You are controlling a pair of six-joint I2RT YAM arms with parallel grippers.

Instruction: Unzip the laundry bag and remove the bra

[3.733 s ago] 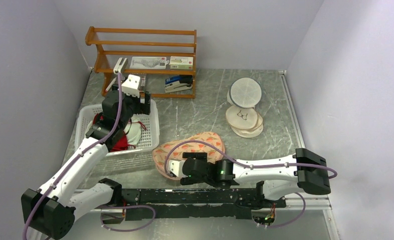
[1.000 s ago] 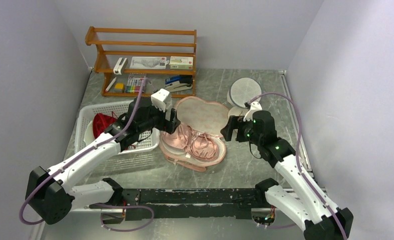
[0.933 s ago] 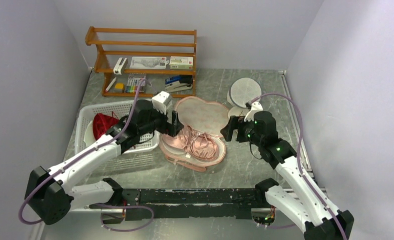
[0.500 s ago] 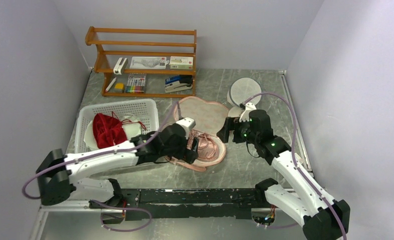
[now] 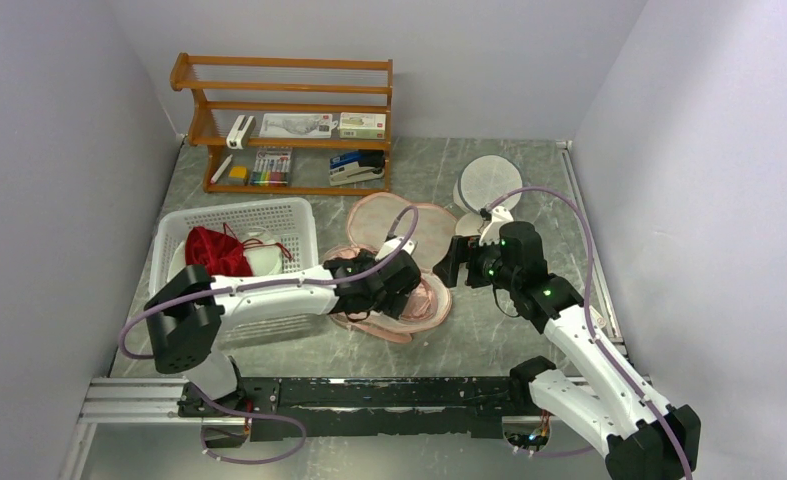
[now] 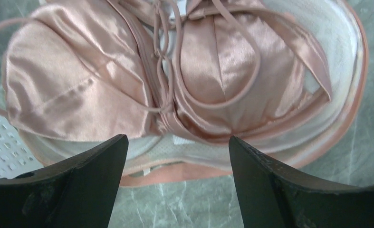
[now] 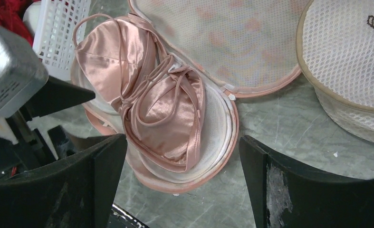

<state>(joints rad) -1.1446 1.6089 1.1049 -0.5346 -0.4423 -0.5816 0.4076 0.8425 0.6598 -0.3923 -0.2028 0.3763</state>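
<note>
The peach-pink laundry bag (image 5: 424,222) lies unzipped on the table, its lid folded back. The pale pink satin bra (image 6: 213,61) lies in the bag's lower half, straps tangled over the cups; it also shows in the right wrist view (image 7: 147,104). My left gripper (image 5: 394,278) hangs low over the bag's near edge, jaws open and empty, with the bra just beyond the fingertips (image 6: 116,142). My right gripper (image 5: 453,265) is open and empty, just right of the bag, looking down on it (image 7: 182,138).
A white basket (image 5: 269,212) with a dark red garment (image 5: 214,250) stands left of the bag. Cream round disc pouches (image 5: 489,180) lie at the back right, close to the bag's lid (image 7: 351,57). A wooden rack (image 5: 284,110) stands at the back.
The bag, zipped shut 3.7 s ago, now lies open. My left gripper has swung from over the basket's back right corner down over the bag's near edge. The right arm has moved up and from over the bag to just right of it.
</note>
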